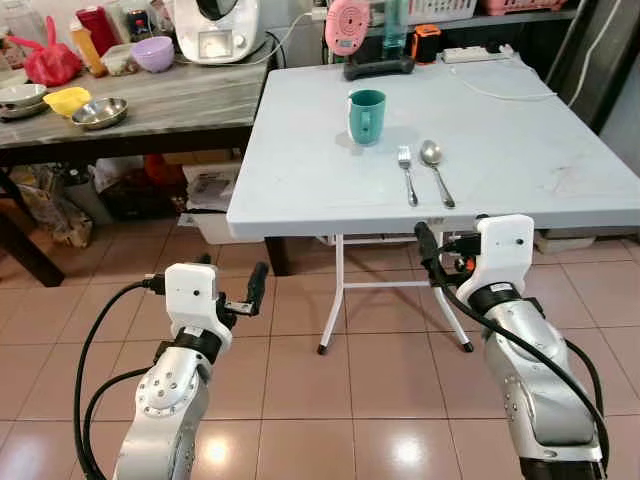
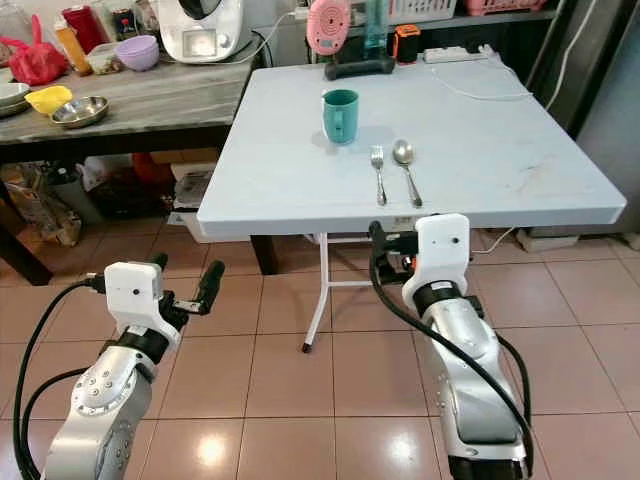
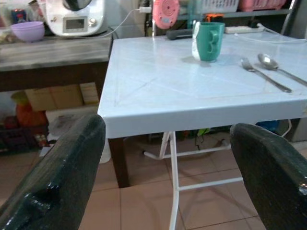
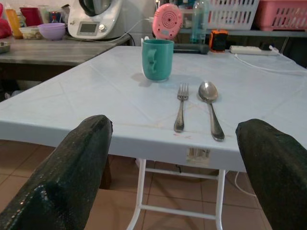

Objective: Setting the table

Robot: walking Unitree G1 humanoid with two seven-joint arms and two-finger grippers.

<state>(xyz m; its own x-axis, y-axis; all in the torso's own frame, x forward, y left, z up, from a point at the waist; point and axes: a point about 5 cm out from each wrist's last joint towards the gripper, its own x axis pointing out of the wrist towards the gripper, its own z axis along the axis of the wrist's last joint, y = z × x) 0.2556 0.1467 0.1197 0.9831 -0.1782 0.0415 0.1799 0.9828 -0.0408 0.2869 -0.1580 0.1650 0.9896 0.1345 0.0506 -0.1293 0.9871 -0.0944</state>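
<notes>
A teal mug [image 1: 366,116] stands upright near the middle of the pale folding table [image 1: 300,190]. To its right and nearer me, a fork [image 1: 406,173] and a spoon [image 1: 436,171] lie side by side with handles toward the front edge. My left gripper [image 1: 235,282] is open and empty, held above table height, in front of the table's left corner. My right gripper [image 1: 448,242] is open and empty, raised in front of the front edge, near the cutlery. In the right wrist view the mug [image 4: 157,59], fork [image 4: 181,106] and spoon [image 4: 210,106] sit beyond the wide-apart fingers [image 4: 62,177].
A dark side table [image 1: 180,110] to the left carries a steel bowl [image 1: 99,112], a yellow bowl [image 1: 67,99], a purple bowl [image 1: 153,53] and a kitchen machine [image 1: 217,28]. A pink fan [image 1: 347,25] and a power strip [image 1: 478,54] sit at the folding table's far edge. Boxes [image 1: 215,190] lie under the tables.
</notes>
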